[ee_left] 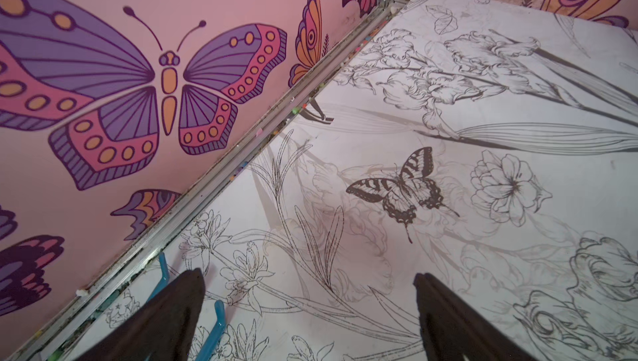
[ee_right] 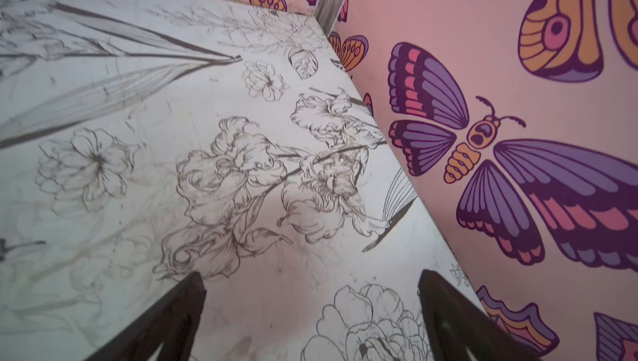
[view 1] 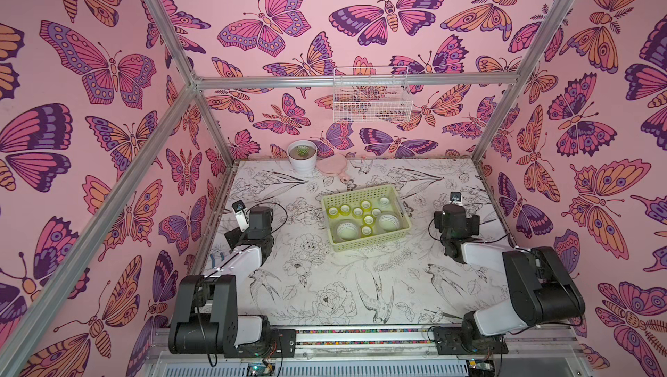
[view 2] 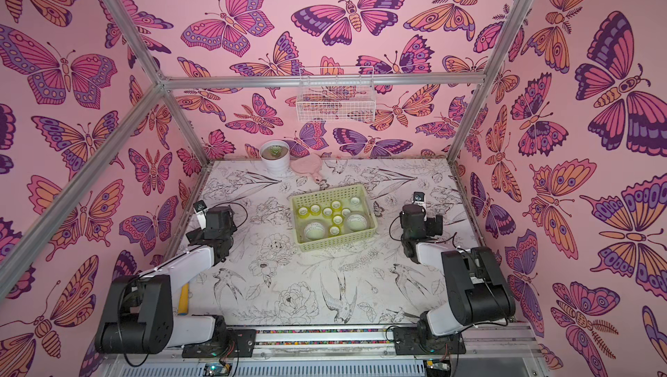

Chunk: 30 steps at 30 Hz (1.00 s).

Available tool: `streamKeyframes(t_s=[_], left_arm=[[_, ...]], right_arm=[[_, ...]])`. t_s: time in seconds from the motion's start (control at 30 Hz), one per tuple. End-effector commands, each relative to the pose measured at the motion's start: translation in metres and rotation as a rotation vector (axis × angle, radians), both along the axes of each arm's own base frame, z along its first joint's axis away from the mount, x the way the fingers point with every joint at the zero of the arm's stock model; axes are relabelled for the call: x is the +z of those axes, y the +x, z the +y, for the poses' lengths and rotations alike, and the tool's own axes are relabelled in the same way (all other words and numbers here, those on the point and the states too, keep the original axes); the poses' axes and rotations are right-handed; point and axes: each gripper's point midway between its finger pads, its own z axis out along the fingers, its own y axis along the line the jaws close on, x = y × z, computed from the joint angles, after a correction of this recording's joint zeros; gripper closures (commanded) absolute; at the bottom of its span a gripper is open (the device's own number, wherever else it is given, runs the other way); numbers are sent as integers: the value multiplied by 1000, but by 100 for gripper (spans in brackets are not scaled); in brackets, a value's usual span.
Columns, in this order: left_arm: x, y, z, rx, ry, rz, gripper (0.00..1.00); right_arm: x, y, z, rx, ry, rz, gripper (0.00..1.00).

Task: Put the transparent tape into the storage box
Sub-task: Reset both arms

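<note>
**Tape rolls in the storage box, arms at either side**

In a top view, the storage box (view 1: pixel 371 242) sat slightly skewed on the flower-and-bird printed table (view 1: pixel 325 296), past its middle. The transparent tape (view 1: pixel 388 221) lay inside it: two wide whitish rolls toward the near wall, with small yellow-tinted rings between and behind them, and one paler ring in the far right corner. The left arm (view 1: pixel 245 259) and right arm (view 1: pixel 480 254) were folded low at opposite table edges, well apart from the box. At the back wall stood a white pot (view 1: pixel 302 166) holding a green succulent, a pink hand mirror (view 1: pixel 332 166) just beside it, and a white wire basket (view 1: pixel 371 110) hung above.
</note>
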Motion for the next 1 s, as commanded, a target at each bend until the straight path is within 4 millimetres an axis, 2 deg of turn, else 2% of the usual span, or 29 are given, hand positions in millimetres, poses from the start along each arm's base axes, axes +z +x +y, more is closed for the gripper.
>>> streamKeyframes(t_s=[0.0,0.17,0.23,0.3,0.37,0.5,0.97], left_arm=[[12,19,-9,-95,-5,-146,0],[14,33,-26,-240,-21,-201,0],[11,34,-30,-283,-21,-236,0],[7,38,-33,-311,-10,-277,0],[-6,43,-45,-382,-31,-218,0],[-7,46,-46,-389,-32,-228,0],[-6,47,-48,-385,-12,-215,0]], right_arm=[[27,7,-4,20,69,-171,1],[8,5,-17,98,266,-207,3],[12,8,-18,107,261,-259,1],[7,6,-17,99,272,-184,1],[10,9,-16,111,263,-230,1],[8,8,-15,114,268,-185,1],[8,9,-15,116,266,-192,1]])
